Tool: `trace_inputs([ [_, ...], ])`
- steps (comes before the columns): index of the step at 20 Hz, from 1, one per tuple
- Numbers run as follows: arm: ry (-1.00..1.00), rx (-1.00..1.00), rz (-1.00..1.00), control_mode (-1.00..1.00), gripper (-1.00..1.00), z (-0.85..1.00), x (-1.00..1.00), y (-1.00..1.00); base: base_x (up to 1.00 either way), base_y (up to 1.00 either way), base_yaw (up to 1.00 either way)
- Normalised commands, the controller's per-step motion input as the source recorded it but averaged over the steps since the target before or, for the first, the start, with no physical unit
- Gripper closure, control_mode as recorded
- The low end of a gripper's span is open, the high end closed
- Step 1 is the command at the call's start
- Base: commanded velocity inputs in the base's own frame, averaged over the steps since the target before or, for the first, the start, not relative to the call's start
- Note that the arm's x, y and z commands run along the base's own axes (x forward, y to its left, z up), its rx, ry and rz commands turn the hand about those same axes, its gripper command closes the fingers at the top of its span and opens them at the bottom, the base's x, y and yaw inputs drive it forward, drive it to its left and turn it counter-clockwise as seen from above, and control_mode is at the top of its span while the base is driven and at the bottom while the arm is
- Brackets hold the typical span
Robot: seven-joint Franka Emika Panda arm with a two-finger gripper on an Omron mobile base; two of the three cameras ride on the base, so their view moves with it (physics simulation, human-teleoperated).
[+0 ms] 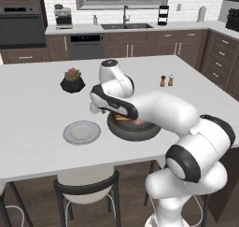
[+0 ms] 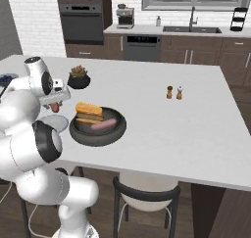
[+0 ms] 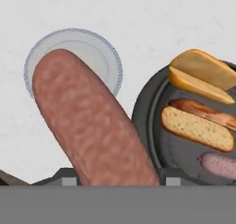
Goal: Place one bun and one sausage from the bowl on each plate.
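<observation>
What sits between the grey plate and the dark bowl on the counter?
Nothing on the white counter: a bare strip separates the round grey plate from the wide dark grey-black bowl, clearest in the left base view.

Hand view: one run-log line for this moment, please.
claw: shut on reddish-brown sausage | position: near grey round plate | wide dark bowl: buns, one sausage inside

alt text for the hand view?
A large reddish-brown sausage held in the gripper juts over the white counter toward a grey plate. At right, the dark bowl holds buns and one more sausage.
</observation>
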Motion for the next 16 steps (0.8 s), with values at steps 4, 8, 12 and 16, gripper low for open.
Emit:
trace_inputs([
  [4, 0.04, 0.03, -0.23, -1.00, 1.00, -0.46, 0.03, 0.81, 0.00, 0.00, 0.00],
  [8, 0.01, 0.05, -0.29, -1.00, 1.00, -0.61, 0.22, 0.54, 0.00, 0.00, 0.00],
  [12, 0.03, 0.07, -0.30, -1.00, 1.00, -0.57, 0.34, 0.48, 0.00, 0.00, 0.00],
  [16, 0.06, 0.07, -0.33, -1.00, 1.00, -0.46, 0.41, 0.45, 0.00, 0.00, 0.00],
])
